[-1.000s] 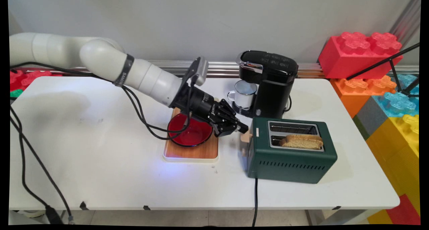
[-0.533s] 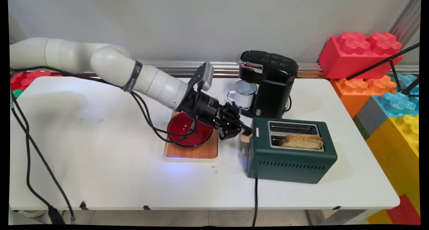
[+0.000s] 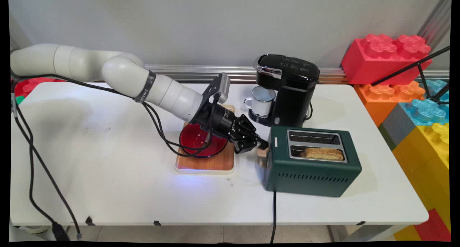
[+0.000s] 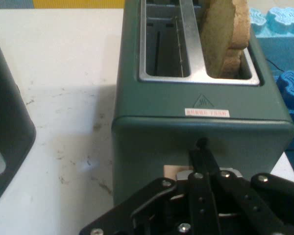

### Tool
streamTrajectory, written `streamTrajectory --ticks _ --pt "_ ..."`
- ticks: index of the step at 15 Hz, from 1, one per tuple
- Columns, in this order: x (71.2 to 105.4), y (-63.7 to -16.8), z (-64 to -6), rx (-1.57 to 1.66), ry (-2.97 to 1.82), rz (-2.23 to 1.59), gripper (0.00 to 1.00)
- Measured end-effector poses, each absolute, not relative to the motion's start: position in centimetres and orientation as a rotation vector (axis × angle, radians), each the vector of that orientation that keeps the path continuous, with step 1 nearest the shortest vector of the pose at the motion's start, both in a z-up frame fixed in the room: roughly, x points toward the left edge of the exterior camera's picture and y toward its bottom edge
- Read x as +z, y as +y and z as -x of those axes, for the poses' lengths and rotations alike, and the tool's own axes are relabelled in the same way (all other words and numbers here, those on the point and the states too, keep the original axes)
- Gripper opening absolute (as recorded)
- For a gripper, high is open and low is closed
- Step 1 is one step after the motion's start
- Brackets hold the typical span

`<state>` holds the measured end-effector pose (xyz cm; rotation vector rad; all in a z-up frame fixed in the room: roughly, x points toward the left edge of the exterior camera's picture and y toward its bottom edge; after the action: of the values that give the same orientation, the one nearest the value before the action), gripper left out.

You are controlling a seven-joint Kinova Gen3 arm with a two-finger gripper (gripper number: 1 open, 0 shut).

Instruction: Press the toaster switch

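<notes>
A dark green two-slot toaster [image 3: 312, 171] stands right of centre on the white table. A slice of toast [image 3: 321, 153] sits low in its near slot; the far slot is empty. My gripper [image 3: 264, 143] is shut, its tips resting on the tan lever [image 3: 262, 154] at the toaster's left end. In the hand view the closed fingertips [image 4: 202, 144] meet against the toaster's end wall [image 4: 152, 147], just above the pale lever [image 4: 176, 171]. The toast [image 4: 225, 39] rises from the right-hand slot.
A red bowl [image 3: 196, 141] on a wooden board [image 3: 215, 164] lies under my wrist. A black coffee maker [image 3: 291, 88] with a white mug [image 3: 261, 101] stands behind the toaster. Big coloured blocks [image 3: 388, 56] line the right side. The toaster's cord [image 3: 274, 214] hangs over the front edge.
My gripper moved right and down onto the lever. The lever went down and the toast sank lower into its slot.
</notes>
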<state>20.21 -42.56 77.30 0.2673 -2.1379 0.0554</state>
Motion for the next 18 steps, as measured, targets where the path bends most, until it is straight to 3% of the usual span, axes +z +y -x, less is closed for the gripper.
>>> streamTrajectory --ticks 18 --pt "74.9 -42.5 -19.8 0.036 -2.167 -0.276 0.00"
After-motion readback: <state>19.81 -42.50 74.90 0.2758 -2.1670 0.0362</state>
